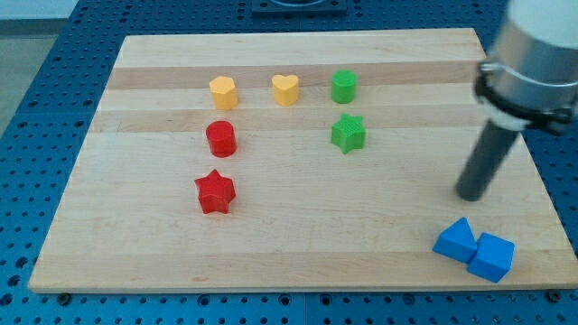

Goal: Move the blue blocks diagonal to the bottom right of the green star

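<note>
Two blue blocks lie touching near the board's bottom right corner: a wedge-like one (454,240) on the left and a cube-like one (492,256) on the right. The green star (348,134) sits right of the board's middle, far up and left of them. My tip (470,195) rests on the board just above the blue blocks, a short gap from the left one, and well right of and below the green star. The dark rod rises to the arm's grey body at the view's top right.
A green cylinder (343,87) stands just above the star. A yellow heart (285,89) and a yellow pentagon-like block (223,92) lie in the top row. A red cylinder (220,138) and a red star (215,191) lie at left. The wooden board (298,244) sits on a blue perforated table.
</note>
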Available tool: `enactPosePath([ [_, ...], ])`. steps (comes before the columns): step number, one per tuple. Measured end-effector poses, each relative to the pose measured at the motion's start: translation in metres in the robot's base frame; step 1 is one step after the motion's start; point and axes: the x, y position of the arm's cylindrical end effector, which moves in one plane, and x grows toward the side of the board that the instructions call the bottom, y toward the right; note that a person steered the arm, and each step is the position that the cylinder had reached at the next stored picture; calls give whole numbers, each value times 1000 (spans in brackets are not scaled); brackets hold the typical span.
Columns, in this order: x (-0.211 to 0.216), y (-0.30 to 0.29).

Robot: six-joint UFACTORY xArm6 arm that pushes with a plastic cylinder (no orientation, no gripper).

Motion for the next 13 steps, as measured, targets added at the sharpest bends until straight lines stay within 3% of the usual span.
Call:
enactPosePath([
  [2,14,21],
  [3,100,40],
  [5,103,33],
  [10,102,-88],
  [11,95,-117],
  [12,59,-135],
  [13,56,-106],
])
